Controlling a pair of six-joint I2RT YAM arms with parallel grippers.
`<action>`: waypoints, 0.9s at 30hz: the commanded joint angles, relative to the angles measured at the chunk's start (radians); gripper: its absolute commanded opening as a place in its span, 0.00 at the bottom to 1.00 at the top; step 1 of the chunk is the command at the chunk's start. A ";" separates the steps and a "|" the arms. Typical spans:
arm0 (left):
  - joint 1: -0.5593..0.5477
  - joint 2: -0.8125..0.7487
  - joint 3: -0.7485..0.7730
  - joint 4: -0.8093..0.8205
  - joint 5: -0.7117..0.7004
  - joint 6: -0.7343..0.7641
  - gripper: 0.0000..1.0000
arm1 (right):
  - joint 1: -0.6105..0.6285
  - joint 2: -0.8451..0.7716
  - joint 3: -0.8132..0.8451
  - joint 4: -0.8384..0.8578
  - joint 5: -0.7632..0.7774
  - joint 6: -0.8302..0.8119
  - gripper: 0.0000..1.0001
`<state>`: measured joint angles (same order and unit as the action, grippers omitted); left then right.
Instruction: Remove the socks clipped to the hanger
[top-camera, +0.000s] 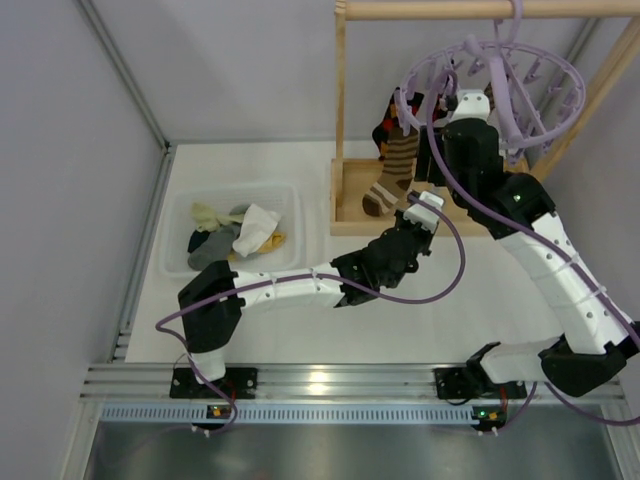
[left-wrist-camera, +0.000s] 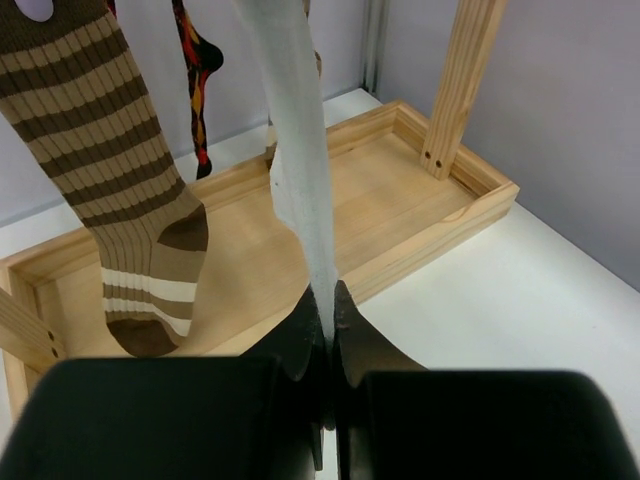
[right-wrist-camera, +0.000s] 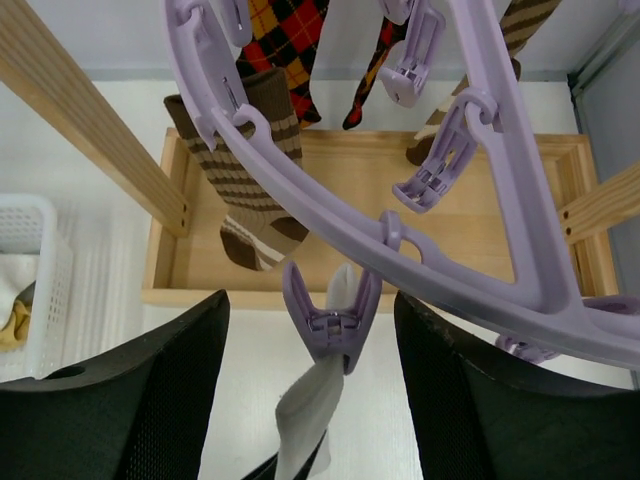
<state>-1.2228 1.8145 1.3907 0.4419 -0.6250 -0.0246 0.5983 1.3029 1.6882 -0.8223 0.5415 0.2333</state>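
The lavender hanger (top-camera: 572, 75) hangs from the wooden rack's top bar. A white sock (left-wrist-camera: 295, 150) dangles from one clip peg (right-wrist-camera: 335, 320), and my left gripper (left-wrist-camera: 331, 300) is shut on its lower end. My right gripper (right-wrist-camera: 312, 300) is up at the ring with its jaws open on either side of that peg, touching neither side. A brown-and-tan striped sock (left-wrist-camera: 110, 150) and a red, black and orange diamond-patterned sock (right-wrist-camera: 285, 30) stay clipped further back. In the top view the left gripper (top-camera: 425, 205) sits below the right gripper (top-camera: 465, 105).
The wooden rack's base tray (left-wrist-camera: 430, 215) lies under the hanging socks, with upright posts (left-wrist-camera: 465, 80) at its ends. A white basket (top-camera: 180, 215) holding several loose socks stands on the table to the left. A wall runs close on the right.
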 joint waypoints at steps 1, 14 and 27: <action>-0.009 -0.040 -0.002 0.037 0.031 -0.014 0.00 | -0.028 -0.004 -0.018 0.118 0.040 0.031 0.64; -0.014 -0.035 -0.010 0.037 0.036 -0.014 0.00 | -0.072 -0.027 -0.094 0.261 0.075 0.026 0.48; -0.012 -0.056 -0.050 0.037 0.021 -0.037 0.00 | -0.080 -0.056 -0.136 0.291 0.051 0.014 0.03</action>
<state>-1.2289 1.8141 1.3705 0.4419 -0.5995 -0.0319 0.5381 1.2758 1.5558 -0.6044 0.5919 0.2546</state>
